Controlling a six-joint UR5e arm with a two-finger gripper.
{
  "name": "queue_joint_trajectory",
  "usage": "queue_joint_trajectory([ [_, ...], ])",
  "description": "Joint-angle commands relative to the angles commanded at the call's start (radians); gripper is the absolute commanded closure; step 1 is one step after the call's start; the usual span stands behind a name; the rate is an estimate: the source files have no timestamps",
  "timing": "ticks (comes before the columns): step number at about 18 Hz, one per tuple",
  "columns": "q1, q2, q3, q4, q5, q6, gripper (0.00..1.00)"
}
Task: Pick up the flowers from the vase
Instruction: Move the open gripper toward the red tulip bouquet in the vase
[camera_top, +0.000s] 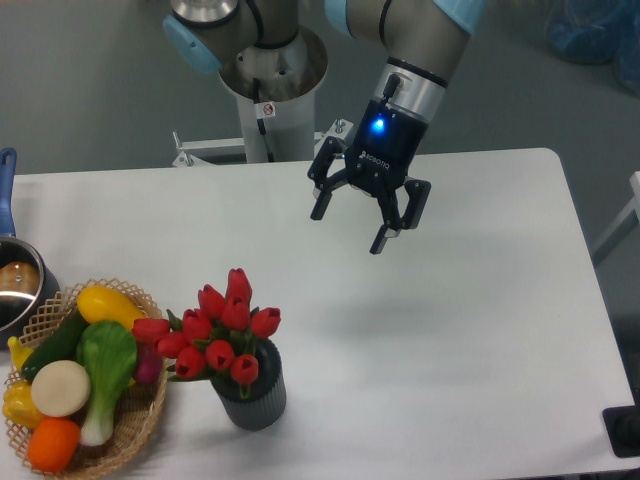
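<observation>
Bring the empty, spread-fingered hand (350, 220) directly above the vase (250, 396), then clamp the flowers (218, 335) low.

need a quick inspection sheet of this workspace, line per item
surface: white table, mostly bare on its right side
job's things: red flowers standing in the ribbed dark grey vase near the front left edge; not yet gripped
clutter: wicker basket of toy vegetables left of the vase; steel pot with blue handle at the left edge
grippers: gripper open, empty, above the table's middle, up and to the right of the flowers
cables: black cable hanging behind the table
surroundings: robot base column behind the table; grey floor; blue object at top right, too cropped to identify
</observation>
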Motion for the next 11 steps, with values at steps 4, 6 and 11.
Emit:
queue_joint_trajectory([
  [4,-0.003,-0.038,0.018,0.002,-0.135,-0.045,0.00],
  [6,-0.006,-0.054,0.018,0.002,-0.164,-0.045,0.00],
  [11,-0.057,-0.116,0.017,0.011,-0.156,0.020,0.00],
])
